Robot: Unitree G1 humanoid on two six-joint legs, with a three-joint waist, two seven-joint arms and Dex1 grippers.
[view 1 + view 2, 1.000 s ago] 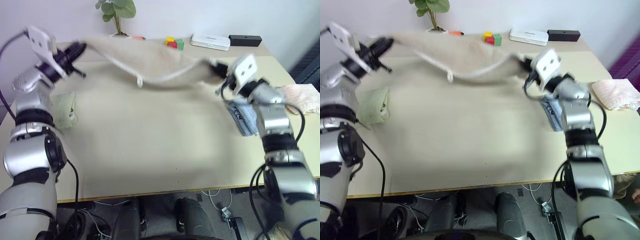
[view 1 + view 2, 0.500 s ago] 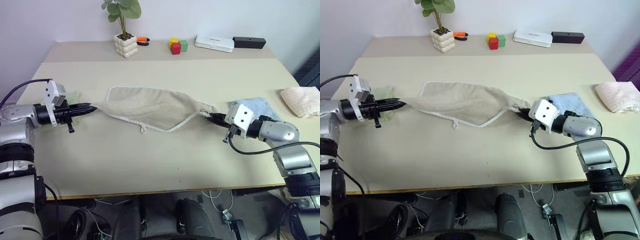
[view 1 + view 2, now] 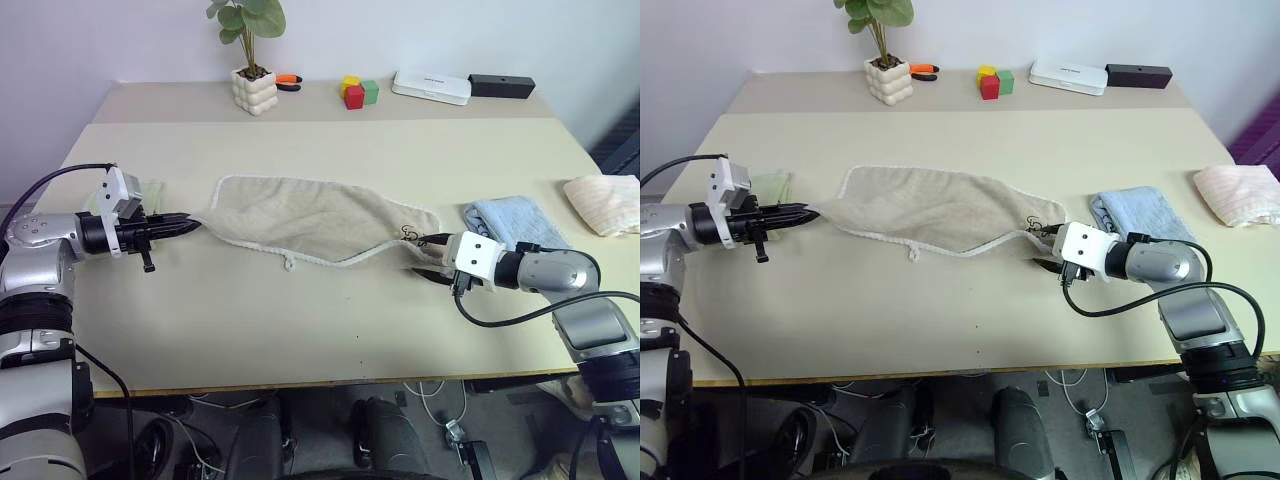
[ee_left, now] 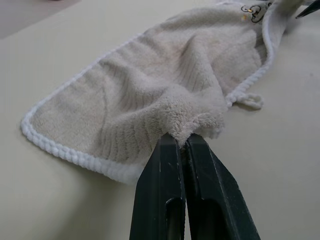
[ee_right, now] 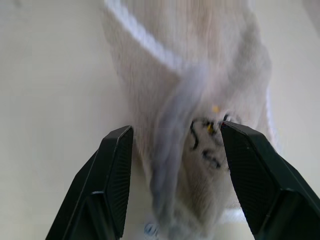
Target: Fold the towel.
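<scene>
Towel lies lengthwise betw. claws: left claw pinching its end, right claw wide, straddling other end.

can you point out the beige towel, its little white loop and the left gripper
beige towel (image 3: 300,215), left eye view, on the middle of the cloth.
white loop (image 3: 288,265), left eye view, on the loop at the near edge.
left gripper (image 4: 183,145), left wrist view, at the fingertips pinching the towel's corner.
</scene>
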